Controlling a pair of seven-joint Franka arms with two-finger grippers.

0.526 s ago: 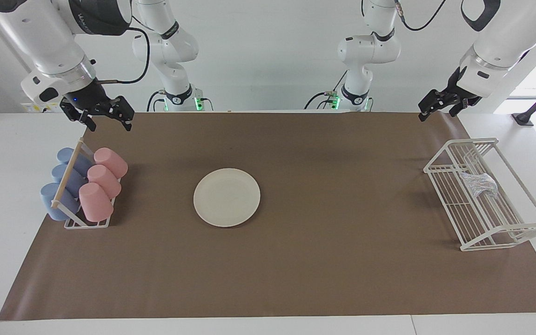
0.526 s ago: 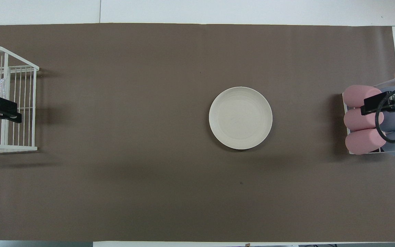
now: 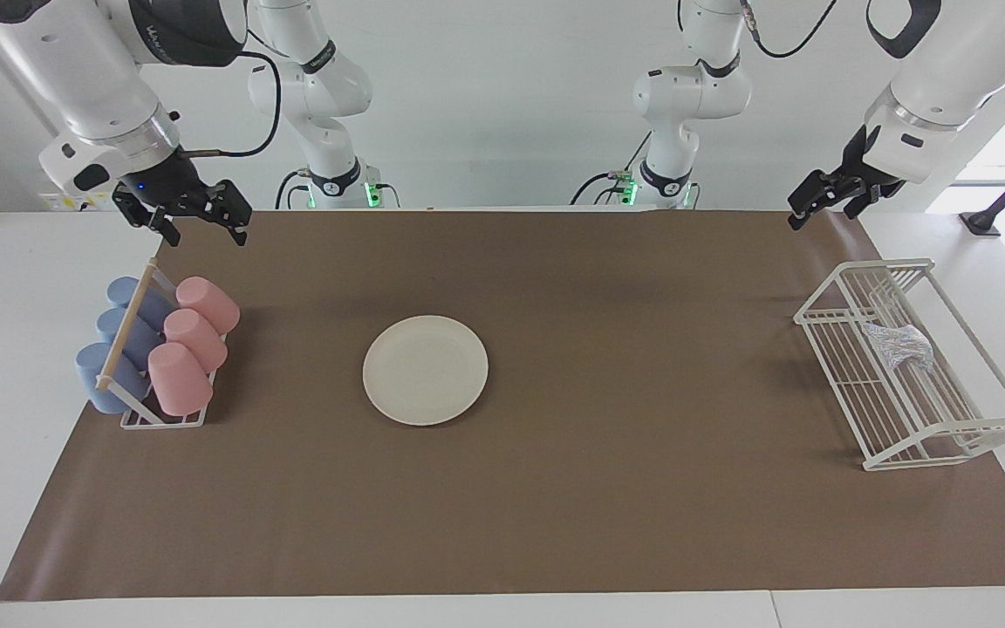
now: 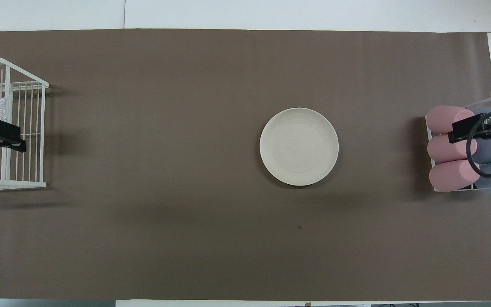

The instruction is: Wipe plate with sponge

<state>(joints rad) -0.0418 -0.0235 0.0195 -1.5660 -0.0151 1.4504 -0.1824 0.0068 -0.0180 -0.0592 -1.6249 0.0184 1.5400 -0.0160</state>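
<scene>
On the brown table mat [image 3: 607,488], the cream-white plate [image 3: 425,370] lies flat near the middle, somewhat toward the right arm's end of the table, with nothing on it. The sponge [image 3: 900,344], a small silvery-grey crinkled wad, rests inside the white wire rack [image 3: 869,401] at the left arm's end of the table, well apart from the plate. At the right arm's end stands a cup holder [image 3: 153,417] with a wooden bar, carrying three pink cups [image 3: 188,344] and three blue cups [image 3: 114,349] lying on their sides.

The left gripper [image 3: 819,209] hangs in the air above the wire rack, about midway between the mat's long edges; its fingers stand apart and hold nothing. The right gripper [image 3: 197,225] hangs above the cup holder, about midway between the mat's long edges; its fingers are also spread apart and empty. Neither gripper touches any object.
</scene>
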